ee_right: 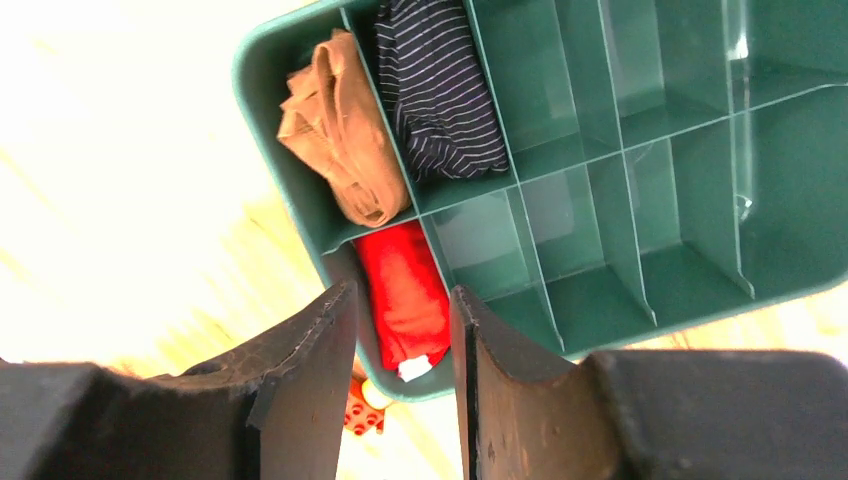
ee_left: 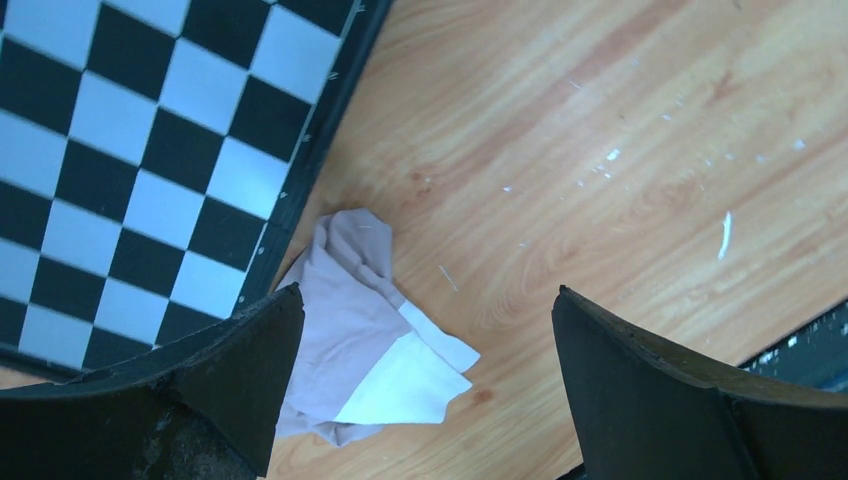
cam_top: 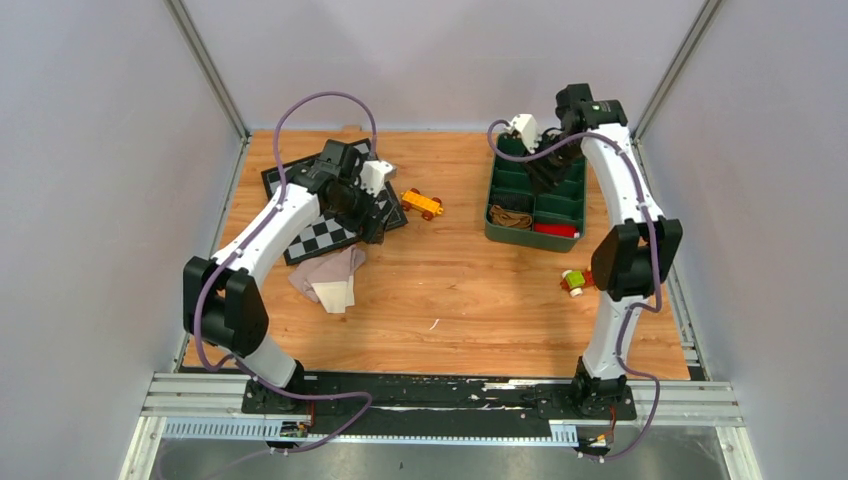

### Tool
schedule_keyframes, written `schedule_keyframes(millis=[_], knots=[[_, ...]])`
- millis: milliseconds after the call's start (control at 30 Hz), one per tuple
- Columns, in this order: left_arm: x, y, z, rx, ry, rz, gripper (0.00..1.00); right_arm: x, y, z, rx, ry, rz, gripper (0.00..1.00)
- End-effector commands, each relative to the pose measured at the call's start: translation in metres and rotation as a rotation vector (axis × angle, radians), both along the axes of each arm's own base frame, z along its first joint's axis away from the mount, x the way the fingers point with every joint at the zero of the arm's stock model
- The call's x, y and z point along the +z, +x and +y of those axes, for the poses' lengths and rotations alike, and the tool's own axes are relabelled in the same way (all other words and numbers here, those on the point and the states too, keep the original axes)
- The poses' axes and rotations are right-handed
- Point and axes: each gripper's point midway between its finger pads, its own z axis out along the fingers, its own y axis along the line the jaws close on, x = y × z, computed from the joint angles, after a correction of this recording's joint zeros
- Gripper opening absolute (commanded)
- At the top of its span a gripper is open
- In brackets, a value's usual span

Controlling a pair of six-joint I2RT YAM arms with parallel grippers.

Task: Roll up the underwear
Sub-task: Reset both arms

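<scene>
A pale pink-beige underwear (cam_top: 325, 275) with a white panel lies crumpled on the wooden table, just off the near corner of the checkerboard mat. My left gripper (cam_top: 368, 225) hangs above it, open. In the left wrist view the underwear (ee_left: 345, 340) lies below and between the wide-apart fingers of the left gripper (ee_left: 425, 295). My right gripper (cam_top: 545, 172) hovers over the green divided bin (cam_top: 497, 232). In the right wrist view the right gripper (ee_right: 400, 290) is open with nothing between its fingers. Below it, the bin holds a rolled tan-brown underwear (ee_right: 340, 135), a black striped one (ee_right: 440, 85) and a red roll (ee_right: 405, 295).
The checkerboard mat (cam_top: 320, 238) lies at the back left, partly under the left arm. An orange toy car (cam_top: 422, 204) stands beside it. A small green, red and yellow toy (cam_top: 574, 282) sits near the right arm. Several compartments of the bin (ee_right: 640, 150) hold nothing.
</scene>
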Motion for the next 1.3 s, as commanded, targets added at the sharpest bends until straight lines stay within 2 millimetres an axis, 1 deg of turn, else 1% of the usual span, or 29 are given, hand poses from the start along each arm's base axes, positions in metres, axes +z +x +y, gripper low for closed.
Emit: schedule_keyframes(millis=[0,33,100,133,167,200,233,267,300,333,367,400,467,500,533,567,600,633,700,767,833,867,900,1000,1067,1167,1200,1267], knots=[[-0.010,0.025,0.034,0.321,0.090,-0.016,1.00,0.039,-0.020,0.004,-0.012,0.051,-0.055,0.40],[-0.017,0.024,0.044,0.362,0.120,0.003,1.00,0.049,-0.021,0.005,-0.011,0.060,-0.087,0.40],[-0.034,0.015,0.057,0.424,0.125,0.056,1.00,0.073,-0.019,0.006,-0.018,0.095,-0.167,0.43],[-0.042,0.008,0.059,0.428,0.111,0.077,1.00,0.086,-0.018,0.006,-0.030,0.124,-0.215,0.46],[-0.049,-0.002,0.056,0.407,0.086,0.114,0.99,0.098,-0.018,0.007,-0.044,0.160,-0.257,0.47],[-0.052,-0.009,0.051,0.383,0.050,0.147,0.94,0.110,-0.017,0.008,-0.057,0.193,-0.299,0.48],[-0.047,-0.014,0.044,0.352,0.002,0.148,0.91,0.125,-0.016,0.008,-0.085,0.222,-0.356,0.49],[-0.039,-0.016,0.034,0.295,-0.057,0.129,0.86,0.134,-0.014,0.007,-0.127,0.247,-0.385,0.51],[-0.028,-0.016,0.025,0.256,-0.113,0.105,0.85,0.141,-0.015,0.005,-0.174,0.275,-0.401,0.55],[-0.017,-0.015,0.018,0.233,-0.160,0.084,0.84,0.143,-0.018,0.004,-0.238,0.318,-0.385,0.59],[-0.009,-0.014,0.015,0.218,-0.176,0.070,0.84,0.137,-0.024,0.007,-0.270,0.352,-0.352,0.63],[-0.002,-0.013,0.017,0.185,-0.160,0.047,0.84,0.131,-0.032,0.012,-0.281,0.395,-0.315,0.66],[-0.006,-0.012,0.031,0.123,-0.060,0.014,0.84,0.109,-0.053,0.026,-0.276,0.466,-0.212,0.72],[-0.010,-0.013,0.043,0.094,0.011,-0.003,0.84,0.097,-0.059,0.027,-0.337,0.493,-0.158,0.83],[-0.014,-0.014,0.057,0.082,0.090,-0.018,0.85,0.081,-0.062,0.024,-0.447,0.511,-0.097,0.96],[-0.016,-0.018,0.064,0.063,0.133,-0.018,0.85,0.064,-0.068,0.022,-0.541,0.541,-0.002,1.00],[-0.017,-0.023,0.069,0.039,0.158,-0.018,0.85,0.055,-0.077,0.023,-0.546,0.606,0.099,1.00],[-0.016,-0.027,0.072,0.033,0.171,-0.022,0.85,0.051,-0.087,0.028,-0.525,0.688,0.178,0.99],[-0.018,-0.038,0.076,0.028,0.175,-0.024,0.85,0.053,-0.098,0.032,-0.487,0.784,0.218,0.98],[-0.024,-0.049,0.078,0.015,0.180,-0.010,0.84,0.048,-0.104,0.031,-0.441,0.768,0.194,0.94],[-0.034,-0.056,0.083,0.007,0.206,0.020,0.82,0.036,-0.104,0.024,-0.440,0.699,0.165,0.89],[-0.039,-0.057,0.086,0.001,0.226,0.032,0.82,0.029,-0.104,0.021,-0.445,0.663,0.158,0.84],[-0.044,-0.058,0.089,-0.002,0.247,0.040,0.81,0.023,-0.106,0.017,-0.413,0.625,0.139,0.79],[-0.056,-0.052,0.096,-0.004,0.291,0.034,0.81,0.003,-0.115,0.012,-0.302,0.515,0.099,0.63],[-0.061,-0.046,0.096,0.004,0.296,0.027,0.81,-0.006,-0.117,0.011,-0.241,0.465,0.082,0.56],[-0.068,-0.033,0.089,0.030,0.269,0.014,0.81,-0.009,-0.113,0.020,-0.200,0.445,0.064,0.55],[-0.070,-0.027,0.086,0.043,0.256,0.013,0.81,-0.009,-0.114,0.031,-0.171,0.447,0.067,0.55],[-0.074,-0.015,0.081,0.073,0.236,0.018,0.81,-0.007,-0.114,0.043,-0.136,0.449,0.069,0.55]])
